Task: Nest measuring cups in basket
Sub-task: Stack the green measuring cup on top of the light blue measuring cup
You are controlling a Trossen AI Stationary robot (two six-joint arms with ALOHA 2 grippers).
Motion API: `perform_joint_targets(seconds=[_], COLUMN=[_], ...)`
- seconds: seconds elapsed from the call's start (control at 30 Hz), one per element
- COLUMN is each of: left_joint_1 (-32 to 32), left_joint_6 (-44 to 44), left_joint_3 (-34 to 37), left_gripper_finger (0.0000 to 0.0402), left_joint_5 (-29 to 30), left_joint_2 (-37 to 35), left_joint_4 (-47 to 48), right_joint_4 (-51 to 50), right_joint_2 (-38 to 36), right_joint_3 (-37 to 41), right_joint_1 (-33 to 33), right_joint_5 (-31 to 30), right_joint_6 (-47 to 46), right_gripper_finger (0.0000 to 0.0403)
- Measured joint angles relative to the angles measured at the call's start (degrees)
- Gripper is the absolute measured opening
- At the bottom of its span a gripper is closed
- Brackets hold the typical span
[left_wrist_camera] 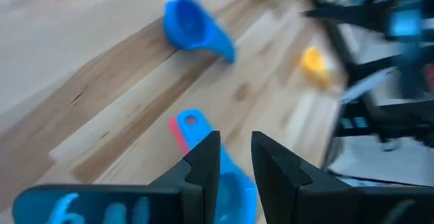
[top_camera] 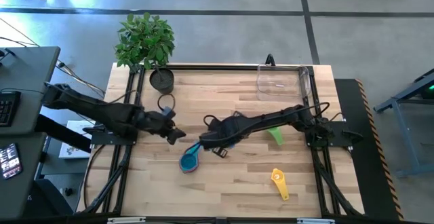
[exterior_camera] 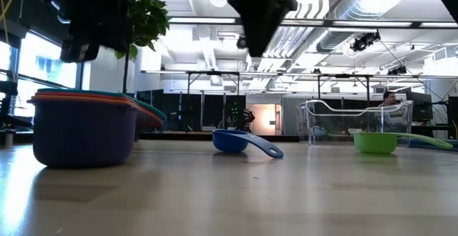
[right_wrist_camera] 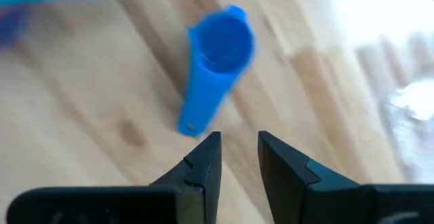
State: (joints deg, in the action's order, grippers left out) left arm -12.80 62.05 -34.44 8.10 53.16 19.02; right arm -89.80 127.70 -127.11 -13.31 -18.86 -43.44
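1. A small blue measuring cup [right_wrist_camera: 215,64] was seen lying on the table [top_camera: 230,183] just ahead of the right gripper [right_wrist_camera: 237,157], apart from it; its long axis ran roughly in line with the jaws, the handle end nearer them and the bowl farther off.
2. The right jaws stood slightly parted with nothing between them.
3. A nested stack of cups [top_camera: 190,160] was recorded on the table just beside the left gripper [left_wrist_camera: 234,157], whose jaws were narrowly parted and empty above its handles.
4. The green cup [top_camera: 276,136], yellow cup [top_camera: 279,181] and clear basket [top_camera: 283,81] lay well apart.
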Motion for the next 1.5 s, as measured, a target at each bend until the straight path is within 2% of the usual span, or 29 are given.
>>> perform_joint_targets(seconds=[0.2,0.47,0.8,1.03,1.27,1.5], left_joint_1=[0.0,0.0,0.0,0.0,0.1,0.1], left_joint_6=[-2.9,-4.2,-10.9,-14.4,-14.8,-14.8], left_joint_3=[0.0,-0.1,-0.1,-0.1,-0.1,-0.1], left_gripper_finger=[0.0074,0.0074,0.0074,0.0074,0.0074,0.0074], left_joint_5=[0.5,5.4,9.6,14.6,18.9,19.7], left_joint_2=[-6.2,-11.6,-12.9,-12.9,-12.9,-12.9], left_joint_4=[-4.2,-5.9,-6.0,-6.0,-6.1,-6.0], right_joint_4=[-0.2,1.3,19.4,24.8,28.5,30.3], right_joint_2=[-1.4,-7.9,-28.4,-41.8,-51.3,-55.6], right_joint_3=[4.3,18.2,45.6,59.5,67.6,71.4], right_joint_1=[-0.7,0.2,4.3,7.3,9.5,11.9], right_joint_5=[-1.1,-0.7,2.8,5.7,5.7,5.8], right_joint_6=[0.8,0.1,-3.7,-9.1,-10.3,-6.7], right_gripper_finger=[0.009,0.009,0.009,0.009,0.009,0.011])
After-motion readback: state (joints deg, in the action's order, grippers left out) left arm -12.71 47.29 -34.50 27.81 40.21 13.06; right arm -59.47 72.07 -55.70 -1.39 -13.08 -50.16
